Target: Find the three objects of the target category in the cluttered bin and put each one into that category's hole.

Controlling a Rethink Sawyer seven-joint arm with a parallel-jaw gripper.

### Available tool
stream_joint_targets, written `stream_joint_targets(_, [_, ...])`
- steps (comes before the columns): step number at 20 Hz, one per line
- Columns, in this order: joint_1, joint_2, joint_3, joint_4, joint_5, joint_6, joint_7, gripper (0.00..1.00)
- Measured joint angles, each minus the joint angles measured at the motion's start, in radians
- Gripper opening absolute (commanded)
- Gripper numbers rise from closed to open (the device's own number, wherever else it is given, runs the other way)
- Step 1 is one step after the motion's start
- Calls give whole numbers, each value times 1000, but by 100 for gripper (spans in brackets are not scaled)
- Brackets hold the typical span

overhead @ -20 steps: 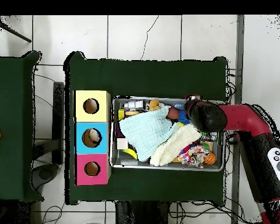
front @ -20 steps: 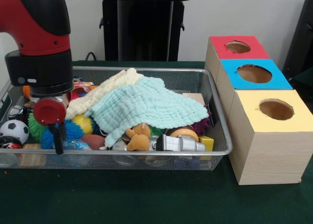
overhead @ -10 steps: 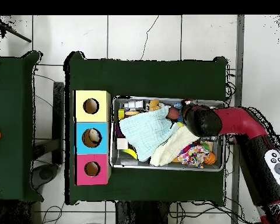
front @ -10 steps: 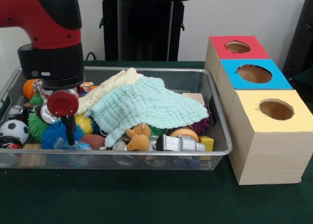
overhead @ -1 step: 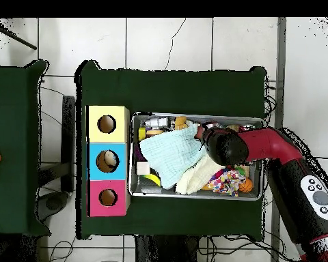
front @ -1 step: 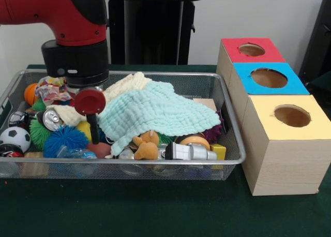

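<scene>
My gripper [front @ -1 step: 93,132] hangs low in the wire bin [front @ -1 step: 227,144], at the left edge of the mint green cloth [front @ -1 step: 155,112] and just right of a blue spiky ball [front @ -1 step: 63,139]. Nothing shows as held. Seen from overhead, the gripper [overhead @ -1 step: 223,146] sits where the mint cloth [overhead @ -1 step: 172,155] meets the cream cloth [overhead @ -1 step: 199,175]. Three boxes with round holes stand beside the bin: red [front @ -1 step: 251,52], blue [front @ -1 step: 268,78] and yellow [front @ -1 step: 290,118]. The cloths hide much of the bin's contents.
Loose in the bin are a soccer ball [front @ -1 step: 14,138], a drink can [front @ -1 step: 51,119], an orange ball [front @ -1 step: 31,92], a patterned cloth [front @ -1 step: 51,88], a kangaroo plush [front @ -1 step: 146,145], a silver flashlight-like item [front @ -1 step: 190,151] and a yellow block [front @ -1 step: 219,151].
In the front view the arm has moved right across the bin, from its left end to the edge of the cloths. The can and the patterned cloth have come into sight behind it.
</scene>
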Motion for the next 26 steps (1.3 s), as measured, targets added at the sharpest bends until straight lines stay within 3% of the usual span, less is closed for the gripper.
stream_joint_targets(13, [-6, 80, 0, -57, 0, -4, 0, 100])
stream_joint_targets(26, [-7, 57, 1, -63, 11, 26, 0, 100])
